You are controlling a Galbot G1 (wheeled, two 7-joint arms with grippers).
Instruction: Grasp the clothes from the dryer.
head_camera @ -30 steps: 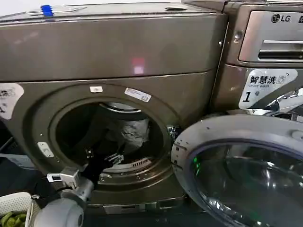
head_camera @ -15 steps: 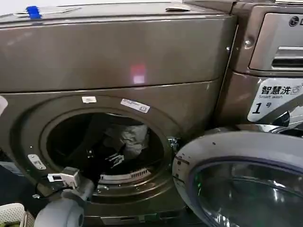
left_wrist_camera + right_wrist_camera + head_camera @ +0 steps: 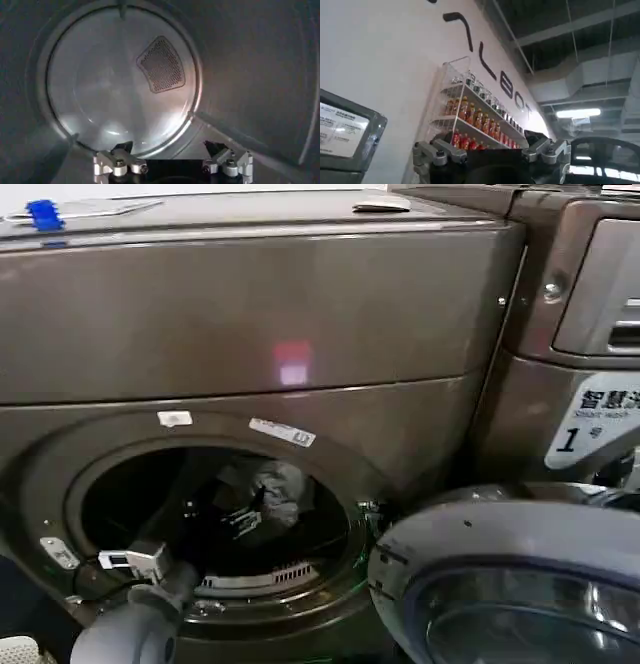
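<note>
Clothes: pale grey-white wrinkled piece (image 3: 282,492) sits deep inside the drum, toward the back, a little right of the porthole's middle.
Dryer: bronze-grey machine (image 3: 250,314), porthole wide open, its round door (image 3: 500,584) swung out to the right, low in the head view.
Left gripper: reaching in through the porthole (image 3: 243,519), just beside the clothes; in the left wrist view (image 3: 172,152) its fingers are spread apart with nothing between them, facing the drum's back wall and mesh vent (image 3: 161,65).
Right gripper: raised away from the dryer (image 3: 490,150), fingers parted, facing a wall shelf of bottles (image 3: 470,117).
</note>
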